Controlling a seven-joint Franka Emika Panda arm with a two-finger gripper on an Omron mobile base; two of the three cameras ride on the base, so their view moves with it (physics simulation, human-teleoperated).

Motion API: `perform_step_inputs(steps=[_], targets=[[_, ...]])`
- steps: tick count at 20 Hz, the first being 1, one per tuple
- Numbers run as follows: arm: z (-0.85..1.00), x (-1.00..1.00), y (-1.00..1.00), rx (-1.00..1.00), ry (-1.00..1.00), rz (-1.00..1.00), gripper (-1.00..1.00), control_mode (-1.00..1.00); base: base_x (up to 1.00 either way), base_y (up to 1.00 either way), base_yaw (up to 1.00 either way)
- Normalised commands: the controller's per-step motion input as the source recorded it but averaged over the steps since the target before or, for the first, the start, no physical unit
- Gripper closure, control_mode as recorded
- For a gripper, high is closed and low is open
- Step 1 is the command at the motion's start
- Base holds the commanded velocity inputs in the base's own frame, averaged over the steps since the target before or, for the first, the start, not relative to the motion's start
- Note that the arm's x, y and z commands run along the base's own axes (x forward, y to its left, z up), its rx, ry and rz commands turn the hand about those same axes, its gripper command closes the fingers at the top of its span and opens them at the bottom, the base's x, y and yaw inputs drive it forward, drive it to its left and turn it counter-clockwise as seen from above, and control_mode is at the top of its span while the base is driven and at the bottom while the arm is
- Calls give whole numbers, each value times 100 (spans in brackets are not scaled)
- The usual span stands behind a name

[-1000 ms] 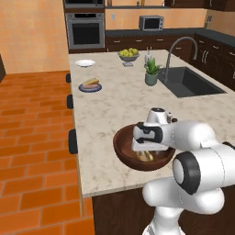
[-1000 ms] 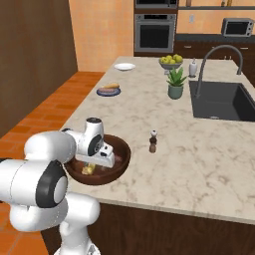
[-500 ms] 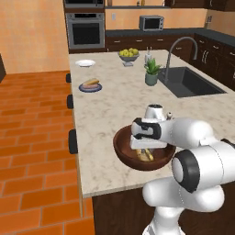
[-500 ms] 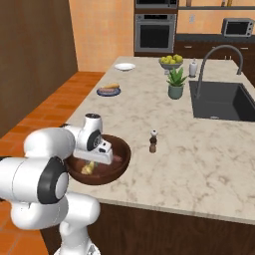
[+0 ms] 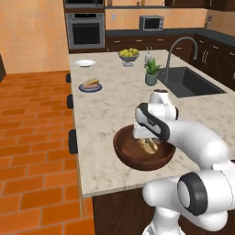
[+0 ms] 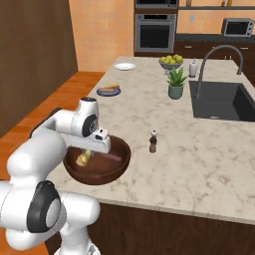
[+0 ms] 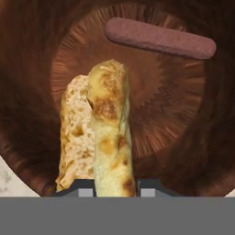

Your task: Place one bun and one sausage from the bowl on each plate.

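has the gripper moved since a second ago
Yes. The gripper has sunk lower into the brown bowl, and its jaws have shut on the bun.

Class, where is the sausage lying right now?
In the hand view the sausage lies on the floor of the brown bowl, apart from the bun nearer the end effector.

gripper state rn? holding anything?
Gripper: shut on the golden-brown split bun, down inside the wide dark reddish-brown wooden bowl.
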Motion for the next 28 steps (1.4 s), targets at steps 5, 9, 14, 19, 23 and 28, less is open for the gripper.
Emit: perform_step_inputs(steps=[5,9,14,19,23,28], targets=[[76,-38,-1,0,-1,0,100,-100,0,0,0],[49,-90,-9,0,-17,0,100,-100,0,0,0],[67,-59,-1,-2,-7,0,100,-100,0,0,0],[51,-42,1,-6,-6,0,100,-100,0,0,0],[39,-19,0,-2,-1,0,100,-100,0,0,0],[2,-35,0,0,0,0,100,-100,0,0,0]])
